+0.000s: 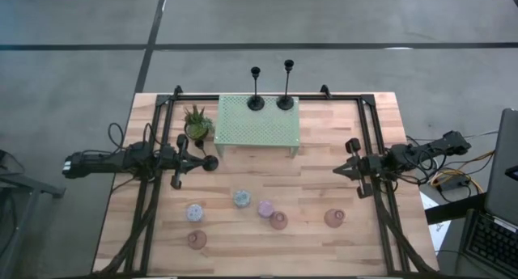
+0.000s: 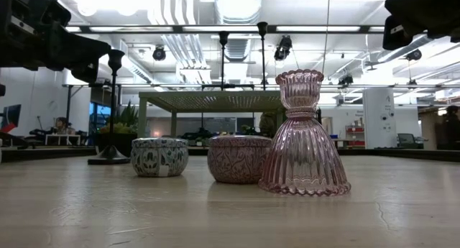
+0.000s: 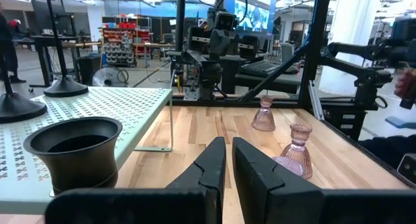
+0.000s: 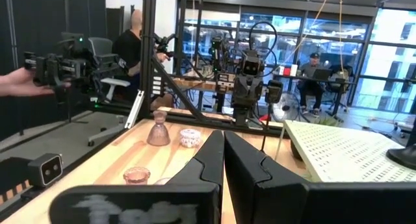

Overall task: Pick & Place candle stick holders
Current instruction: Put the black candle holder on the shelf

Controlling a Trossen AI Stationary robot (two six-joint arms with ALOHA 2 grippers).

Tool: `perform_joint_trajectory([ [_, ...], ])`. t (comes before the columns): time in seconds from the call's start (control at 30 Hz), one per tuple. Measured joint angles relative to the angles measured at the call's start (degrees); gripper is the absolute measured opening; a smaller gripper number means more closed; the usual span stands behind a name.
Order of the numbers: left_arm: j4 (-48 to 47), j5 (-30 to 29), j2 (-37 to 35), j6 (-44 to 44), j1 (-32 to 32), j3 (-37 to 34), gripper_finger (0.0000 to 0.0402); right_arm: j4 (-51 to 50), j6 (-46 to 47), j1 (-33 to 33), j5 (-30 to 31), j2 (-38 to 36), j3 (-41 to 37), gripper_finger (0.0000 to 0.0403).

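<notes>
Two slim black candlesticks (image 1: pixel 256 101) (image 1: pixel 285 101) stand on the mint-green shelf (image 1: pixel 257 125). The third black candlestick (image 1: pixel 209 162) stands on its round base (image 2: pixel 108 159) on the table. Its cup (image 3: pixel 73 146) is close beside my left gripper (image 3: pixel 229 141), which is shut and level above the left of the table (image 1: pixel 197 162). I cannot tell whether they touch. Several short holders stand toward the near edge: pale blue (image 1: pixel 194 212), blue-grey (image 1: pixel 241 199), lavender (image 1: pixel 265 208) and pink (image 1: pixel 278 221) (image 1: pixel 334 218) (image 1: pixel 197 239). My right gripper (image 1: pixel 338 171) is shut and empty (image 4: pixel 223 134) at the right.
A small potted green plant (image 1: pixel 197 121) stands left of the shelf. Black frame rails (image 1: pixel 154 150) (image 1: pixel 376 141) run along both sides of the table. People and other equipment show in the room beyond the table. Bare wood lies between the shelf and the short holders (image 1: pixel 267 174).
</notes>
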Motion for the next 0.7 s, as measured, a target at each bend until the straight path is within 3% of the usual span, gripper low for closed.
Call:
perform_joint_trajectory([
  [0.27, 6.39, -3.55, 0.0, -5.21, -0.01, -0.01, 0.0035, 0.02, 0.03, 0.0, -0.04, 0.02, 0.0, 0.0009],
  [0.53, 11.17, -4.67, 0.27, -23.61, -0.05, -0.01, 0.0035, 0.0, 0.17, -0.02, -0.04, 0.02, 0.0, 0.0009],
  [0.7, 11.11, -2.67, 0.55, -26.05, -0.09, -0.03, 0.0035, -0.07, 0.15, -0.02, -0.04, 0.04, 0.0, 0.0009],
])
